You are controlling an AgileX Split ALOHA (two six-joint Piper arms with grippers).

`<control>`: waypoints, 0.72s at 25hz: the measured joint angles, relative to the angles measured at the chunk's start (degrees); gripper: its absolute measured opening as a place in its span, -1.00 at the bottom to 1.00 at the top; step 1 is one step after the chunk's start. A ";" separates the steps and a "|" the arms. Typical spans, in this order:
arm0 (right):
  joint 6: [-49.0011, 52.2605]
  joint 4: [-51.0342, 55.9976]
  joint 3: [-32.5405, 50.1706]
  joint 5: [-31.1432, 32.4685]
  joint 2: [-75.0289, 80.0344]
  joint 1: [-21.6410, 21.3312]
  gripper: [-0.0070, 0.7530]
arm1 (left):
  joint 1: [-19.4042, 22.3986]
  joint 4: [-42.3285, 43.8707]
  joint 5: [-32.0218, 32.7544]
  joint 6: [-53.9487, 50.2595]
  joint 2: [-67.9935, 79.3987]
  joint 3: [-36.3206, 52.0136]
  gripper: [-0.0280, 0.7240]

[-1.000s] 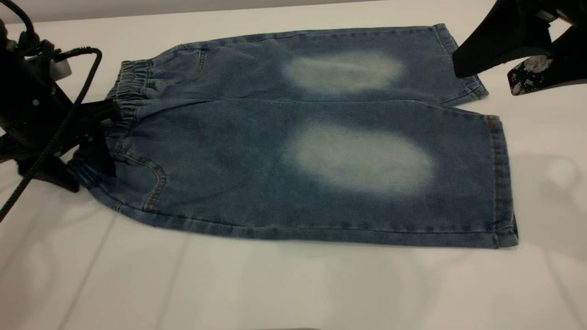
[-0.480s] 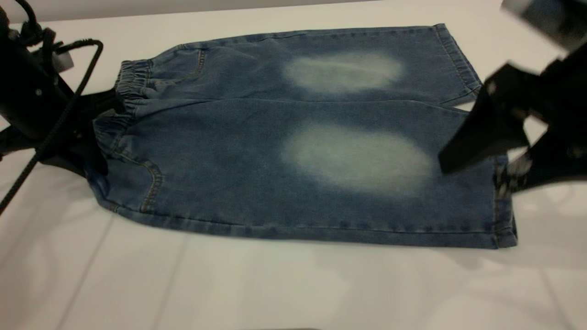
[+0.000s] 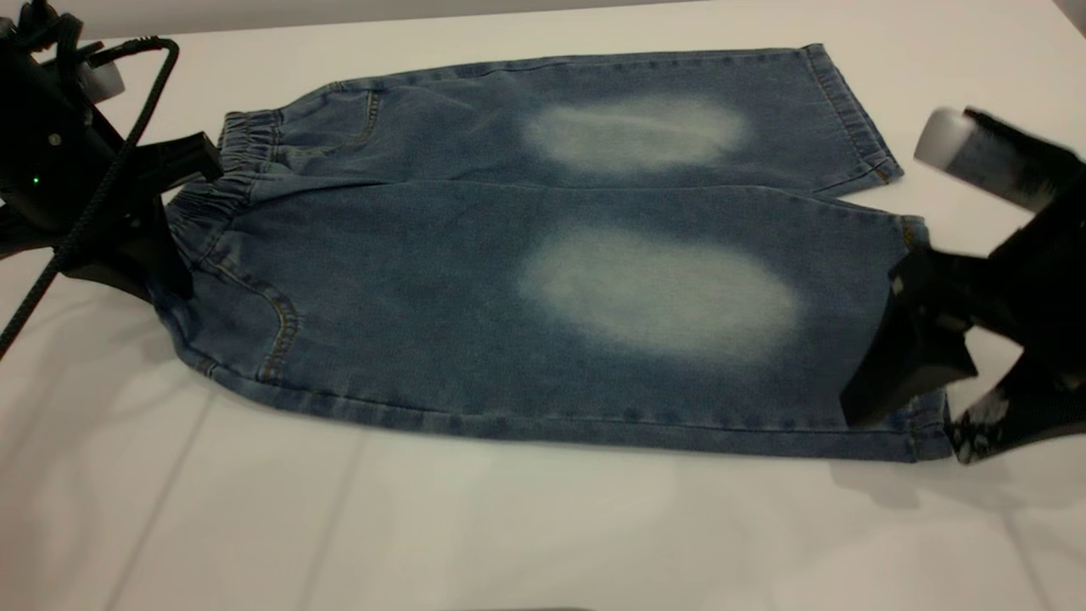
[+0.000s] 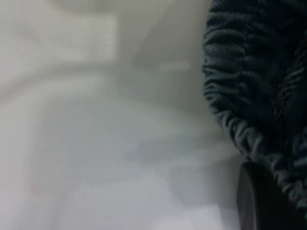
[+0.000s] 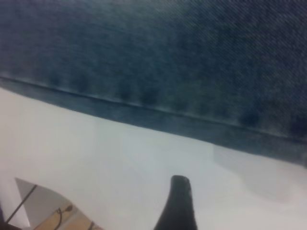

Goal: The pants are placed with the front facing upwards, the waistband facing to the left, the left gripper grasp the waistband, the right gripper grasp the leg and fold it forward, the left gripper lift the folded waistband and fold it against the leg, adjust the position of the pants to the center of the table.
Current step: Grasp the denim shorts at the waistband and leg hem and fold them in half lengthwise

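Partly cut off, the right gripper [image 3: 925, 428] straddles the leg [image 3: 920, 339] hem (jaws wide); left jaws unclear.

left gripper [image 3: 174, 222]: mostly cut off by the frame edge, can't tell if it's actually pinching the pants [image 3: 543, 255]
right gripper [image 3: 920, 424]: blurry, covers the leg [image 3: 594, 314] hem corner

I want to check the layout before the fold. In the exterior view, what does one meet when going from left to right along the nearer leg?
left gripper, pinching the waistband → side pocket seam → pale faded oval → leg hem with the right gripper, open around it.
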 joint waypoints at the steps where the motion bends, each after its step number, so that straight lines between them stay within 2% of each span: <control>1: 0.00 0.00 -0.06 -0.15 0.85 0.00 0.44 | 0.00 0.00 0.00 0.00 0.00 0.00 -0.74; 8: -2.65 2.51 -0.23 0.19 3.60 0.00 0.44 | 0.00 0.00 0.00 0.05 0.00 0.00 -0.74; 15: -15.95 17.56 -0.23 -0.20 4.15 0.00 0.44 | 0.00 0.00 0.21 0.12 0.00 0.00 -0.74; 18: -20.95 24.42 -0.23 -1.16 4.20 0.00 0.35 | 0.00 0.00 0.32 0.12 0.00 0.00 -0.74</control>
